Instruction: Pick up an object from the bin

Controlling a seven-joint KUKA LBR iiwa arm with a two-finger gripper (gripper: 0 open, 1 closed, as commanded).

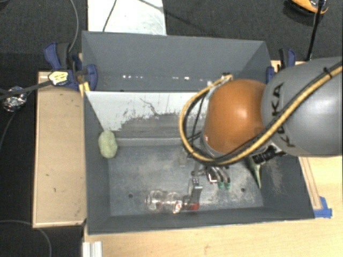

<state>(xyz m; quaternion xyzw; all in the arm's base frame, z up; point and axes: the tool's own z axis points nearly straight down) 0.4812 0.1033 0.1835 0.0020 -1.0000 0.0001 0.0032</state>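
Note:
My gripper (196, 188) hangs low over the bin's front middle, just under the orange wrist cover. Right below and left of it a clear, crinkled plastic thing (165, 201) lies along the front wall, with a small red-and-dark piece (192, 204) at its right end, closest to the gripper. Whether the gripper touches that piece I cannot tell. Nothing shows held in the gripper.
A pale green oval lump (107, 144) rests against the left wall, far from the gripper. A dark green pointed thing (253, 173) sticks out from under the arm at the right. The arm covers the bin's right half.

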